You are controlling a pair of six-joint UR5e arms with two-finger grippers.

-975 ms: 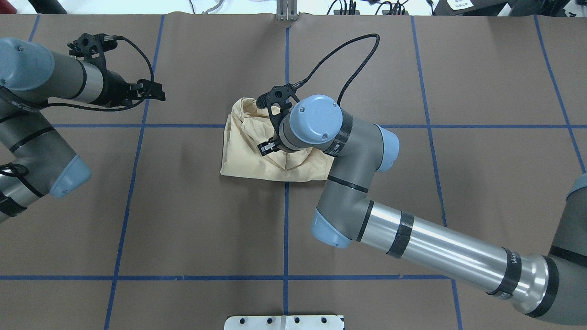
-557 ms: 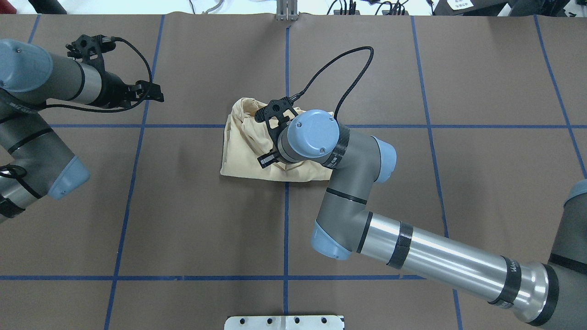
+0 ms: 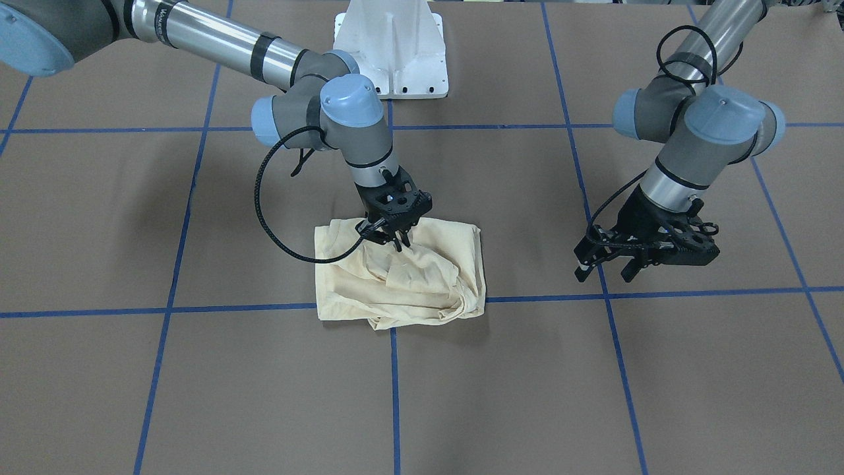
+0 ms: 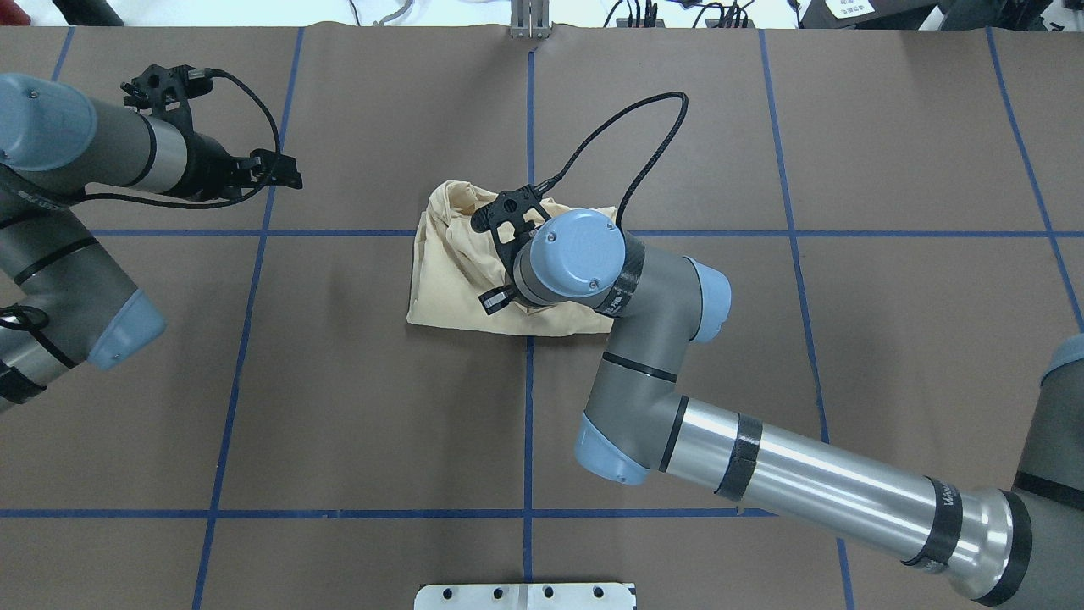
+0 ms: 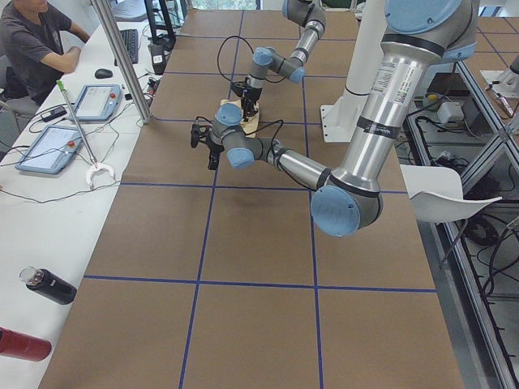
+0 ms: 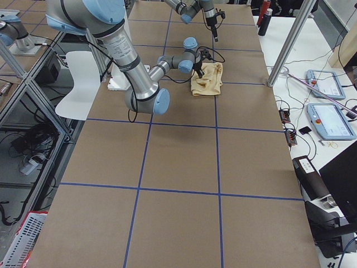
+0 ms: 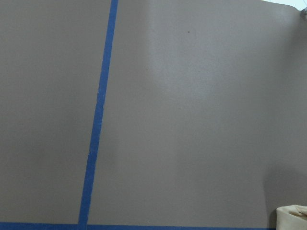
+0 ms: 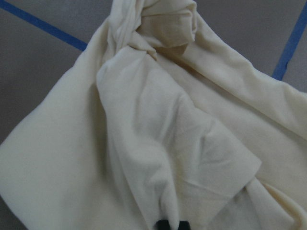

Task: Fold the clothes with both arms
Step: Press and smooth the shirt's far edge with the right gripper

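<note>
Centre of the bench (image 3: 593, 382), the T-shirt (image 3: 422, 277) lies bunched. Right fingers (image 3: 399, 241) pinch a top fold; left fingers (image 3: 630, 269) hang spread, well apart. Light, floppy cloth, I'd say: take its corners.

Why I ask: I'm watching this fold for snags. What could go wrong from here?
1. The shirt lies crumpled in overlapping layers; the right gripper, down on its folds, may pinch several layers and lift the whole bundle.
2. The left gripper hangs open, apart from the shirt, so a one-armed pull could drag it across the table.
3. The black cable loops low beside the shirt and might catch.
</note>
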